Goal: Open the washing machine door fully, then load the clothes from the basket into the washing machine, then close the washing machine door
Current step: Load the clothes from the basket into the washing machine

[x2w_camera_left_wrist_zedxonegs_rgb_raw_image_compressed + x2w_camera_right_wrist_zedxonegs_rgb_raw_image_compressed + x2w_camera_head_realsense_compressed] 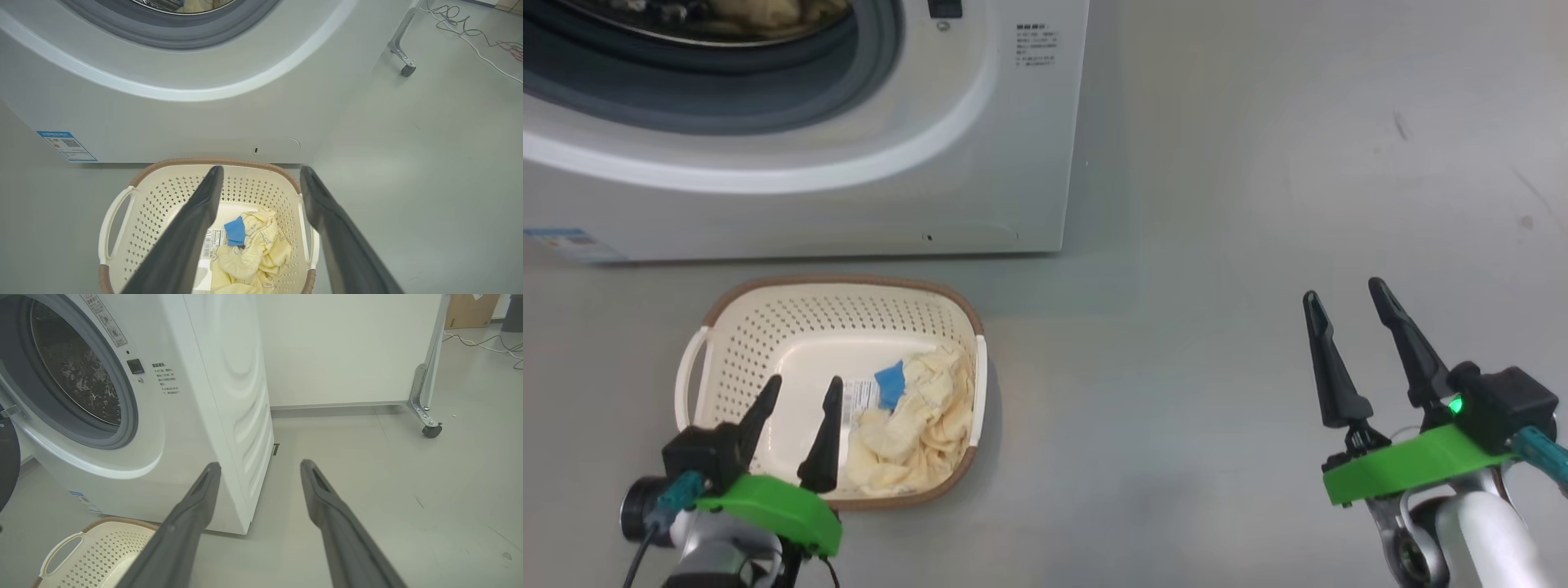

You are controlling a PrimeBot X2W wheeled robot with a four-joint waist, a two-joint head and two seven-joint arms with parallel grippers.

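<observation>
Clothes [915, 425] lie heaped in the right side of the basket [792, 327]; the washing machine [849, 204] stands just behind it. Left gripper [805, 379] hovers over the basket, fingers spread and empty; right gripper [1343, 289], likewise spread and empty, hangs well to the basket's right.

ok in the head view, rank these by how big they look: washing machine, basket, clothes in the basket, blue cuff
1. washing machine, even though partly out of frame
2. basket
3. clothes
4. blue cuff

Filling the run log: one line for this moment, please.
washing machine door open; left gripper open over basket; clothes in basket; right gripper open, empty
</observation>
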